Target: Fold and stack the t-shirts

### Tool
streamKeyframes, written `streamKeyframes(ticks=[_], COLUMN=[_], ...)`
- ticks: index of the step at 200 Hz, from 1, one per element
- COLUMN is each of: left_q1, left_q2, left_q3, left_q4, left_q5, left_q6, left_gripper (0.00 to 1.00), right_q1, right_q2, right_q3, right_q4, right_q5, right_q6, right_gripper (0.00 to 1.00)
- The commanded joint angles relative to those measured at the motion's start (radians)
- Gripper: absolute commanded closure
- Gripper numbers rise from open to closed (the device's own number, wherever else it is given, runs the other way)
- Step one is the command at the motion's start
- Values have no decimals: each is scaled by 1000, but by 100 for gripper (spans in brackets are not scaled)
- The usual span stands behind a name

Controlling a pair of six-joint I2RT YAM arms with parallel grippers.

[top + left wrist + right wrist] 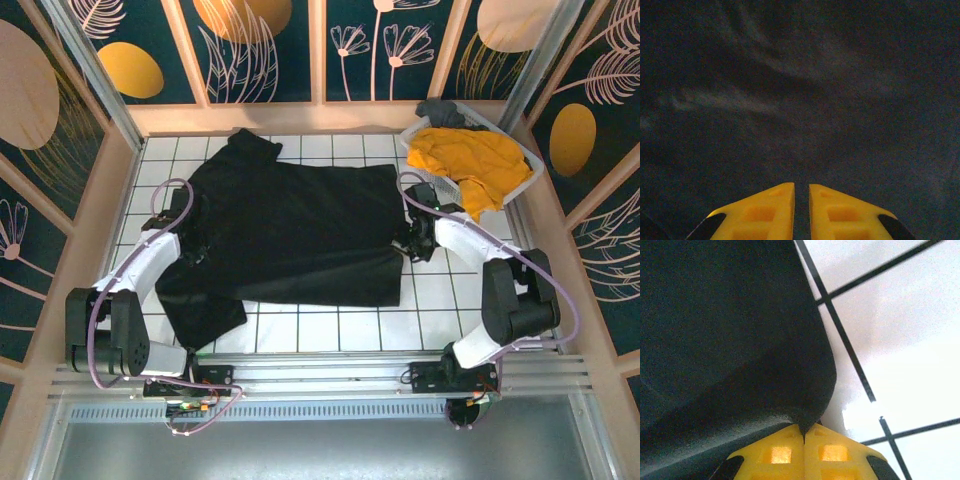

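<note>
The black t-shirt (pixel 290 230) lies spread over the white tiled floor, its lower part doubled over. My left gripper (pixel 190 240) sits at its left edge; in the left wrist view the gripper (pixel 801 186) hangs close over the black cloth (pixel 800 90) with a narrow slit between its jaws, and whether cloth is pinched is unclear. My right gripper (pixel 408 243) is at the shirt's right edge. In the right wrist view that gripper (pixel 804 426) is shut on the edge of the black cloth (pixel 730 330). The mustard-yellow t-shirt (pixel 470 160) lies crumpled in the basket.
A white lattice basket (pixel 535 165) stands at the back right, also holding a dark grey cloth (pixel 440 110). Wooden walls ring the tiled floor (pixel 330 325). Bare tiles show along the front and to the right of the shirt (pixel 905 340).
</note>
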Motion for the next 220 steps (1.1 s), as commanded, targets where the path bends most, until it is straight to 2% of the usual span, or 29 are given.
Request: streamKeyframes(ticks=[1,80,161,220], left_q1=[15,63,68,73], left_q2=[-16,-49,-66,-70], left_q3=[4,4,16,14], left_q4=[-28,-52,-71,-76], left_q5=[-30,-79,-112,-115], left_q6=[25,58,72,76], left_gripper=[83,84,84,84], right_q1=[-10,-75,-97,-121], right_q2=[51,157,232,323], right_q3=[65,167,274,299], right_q4=[-3,16,21,38], right_q5=[33,40,60,29], right_q6=[-48,-83,-88,-108], right_gripper=[100,100,100,100])
